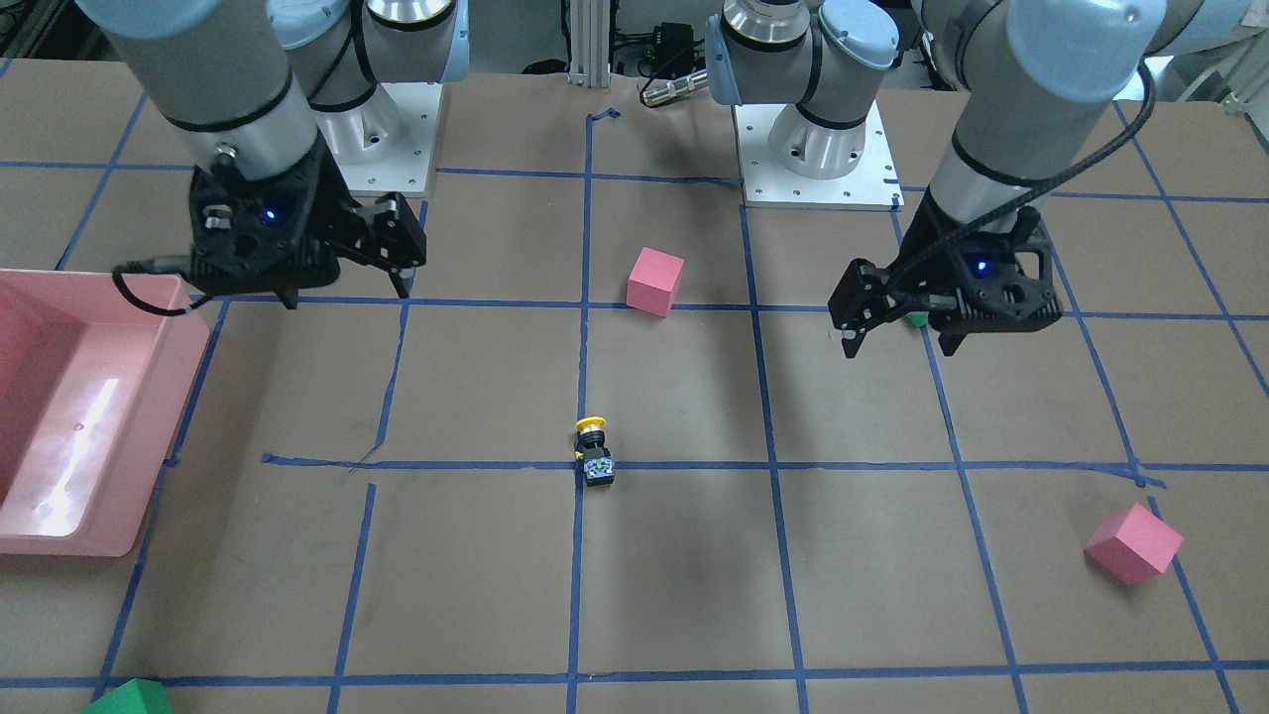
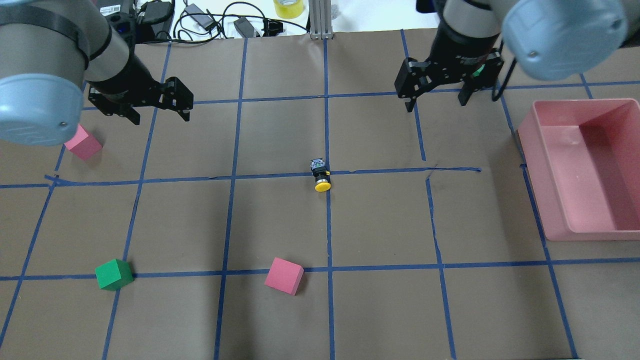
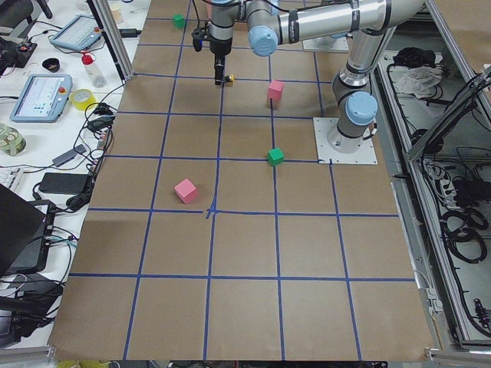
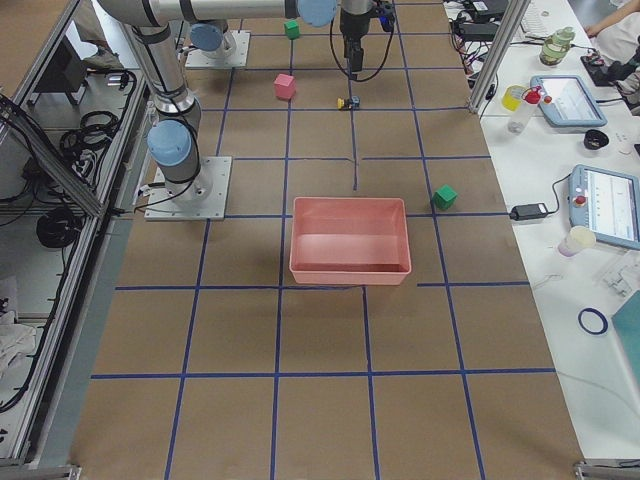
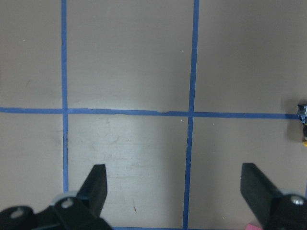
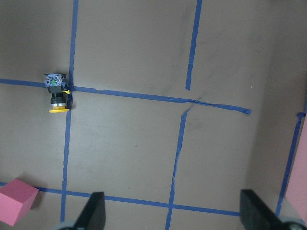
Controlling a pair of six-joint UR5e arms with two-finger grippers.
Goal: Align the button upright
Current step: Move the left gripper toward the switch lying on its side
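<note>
The left claw (image 2: 161, 118) hangs above the table (image 2: 380, 310), jaws spread wide, released and holding nothing. The right claw (image 2: 436, 105) hangs the same way, released and empty. Between the two claws and lower than both, well apart from each, the button (image 2: 321, 175) lies on its side on a crossing of blue tape lines (image 2: 270, 175). Its yellow cap points toward the robot and its base block away. In the right claw's own camera it sits up and to the left; in the left claw's, it is cut off at the right edge. The base's end face bears green and blue marks, too small to read. Outboard of the right claw stands a pink bin (image 2: 530, 150). Outboard of the left claw lies a pink cube (image 2: 82, 142). Farther off, toward the robot, are a green cube (image 2: 114, 274) and a second pink cube (image 2: 284, 275).
</note>
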